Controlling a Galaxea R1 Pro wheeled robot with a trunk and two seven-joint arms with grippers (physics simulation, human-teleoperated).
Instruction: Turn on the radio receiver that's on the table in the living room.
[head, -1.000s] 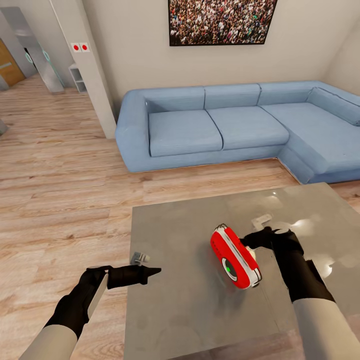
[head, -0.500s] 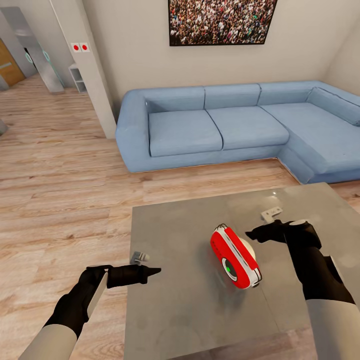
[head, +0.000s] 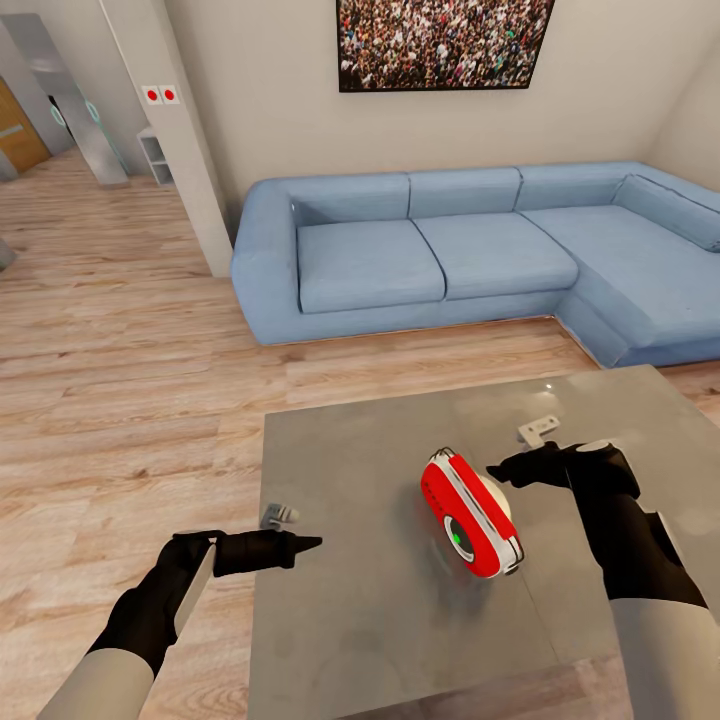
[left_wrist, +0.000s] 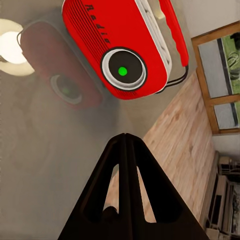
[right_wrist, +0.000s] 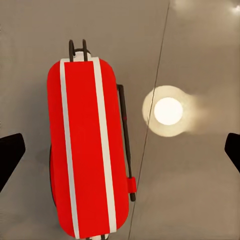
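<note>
The radio receiver (head: 472, 514) stands on the grey bench (head: 360, 600), near its middle, with its dial face turned toward the left arm. In the left wrist view the radio receiver (left_wrist: 120, 47) carries the slanted black word "Radio" on its red face above a round dial (left_wrist: 123, 71) with a green centre. The left claw (head: 300, 543) hovers at the bench's left edge with its fingers pressed together, gripping nothing. The right claw (head: 515, 470) sits just beside the radio's back, apart from it, spread wide and empty. A blue sofa (head: 470, 255) and a framed crowd photo (head: 440, 42) lie beyond
</note>
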